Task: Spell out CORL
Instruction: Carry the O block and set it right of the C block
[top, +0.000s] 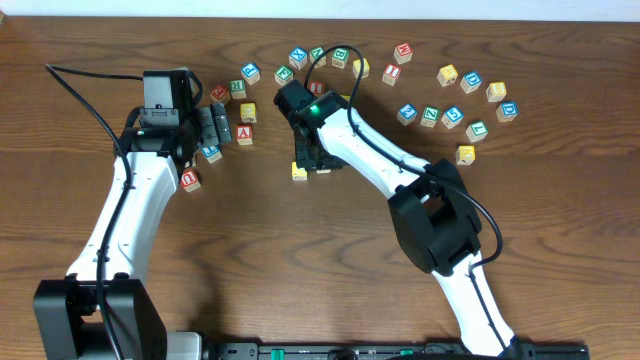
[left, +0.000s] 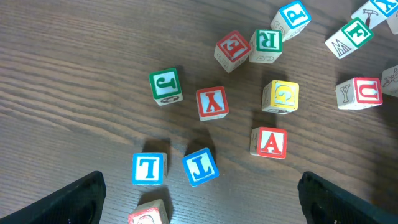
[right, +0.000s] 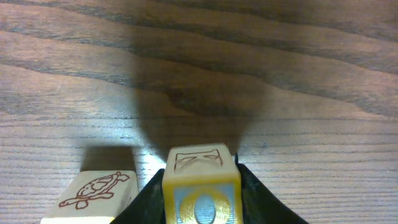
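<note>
My right gripper (right: 201, 180) is shut on a yellow block with a blue O face (right: 202, 199), held low over the wood near the table's middle (top: 312, 160). Just left of it lies a pale block with a turtle drawing (right: 93, 196), a yellow block in the overhead view (top: 299, 172). My left gripper (left: 211, 208) hangs wide open above a cluster of blocks, with nothing between its fingers (left: 78, 199). Below it are a blue L block (left: 149, 168), a second blue block (left: 200, 166) and a green R block (left: 267, 41).
Around the left gripper (top: 213, 128) lie a red A block (left: 268, 142), a yellow block (left: 280, 96), a red Y block (left: 212, 102) and a green J block (left: 165, 85). Several more blocks are scattered along the back (top: 340, 57) and at the right (top: 452, 116).
</note>
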